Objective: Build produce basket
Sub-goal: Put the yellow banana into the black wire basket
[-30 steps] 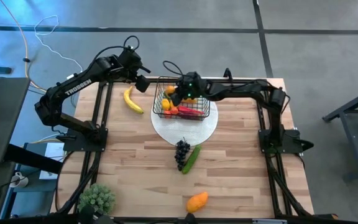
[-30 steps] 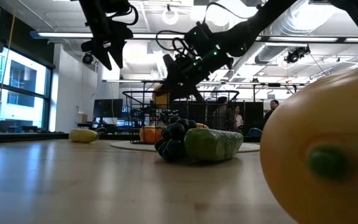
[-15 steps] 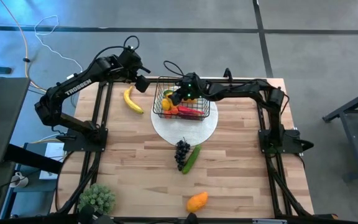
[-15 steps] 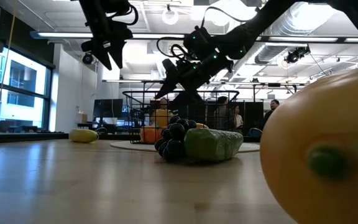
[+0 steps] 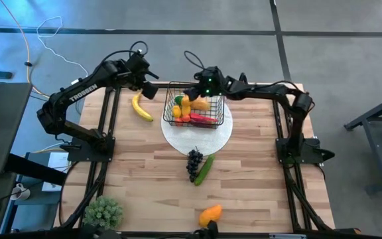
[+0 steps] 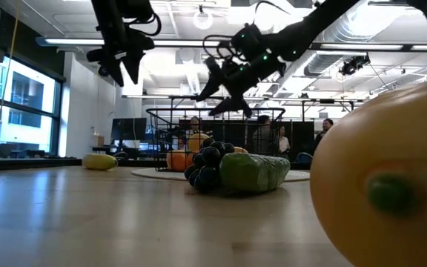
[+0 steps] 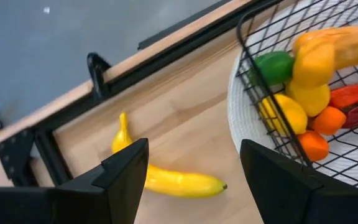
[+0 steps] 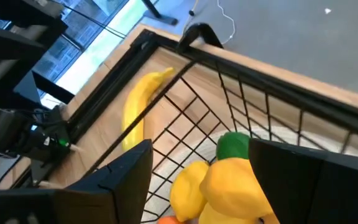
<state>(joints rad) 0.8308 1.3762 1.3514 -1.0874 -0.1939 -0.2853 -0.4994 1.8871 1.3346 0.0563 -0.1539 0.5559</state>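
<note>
One wooden table [image 5: 151, 172], white plate [image 5: 225, 136]; grey floor around.

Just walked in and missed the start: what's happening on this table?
Two robot arms are filling a wire basket on a white plate with toy produce. The right gripper is open and empty above the basket's far edge, over the fruit piled inside. The left gripper hangs open above the banana on the table. Grapes, cucumber and mango wait outside.
</note>
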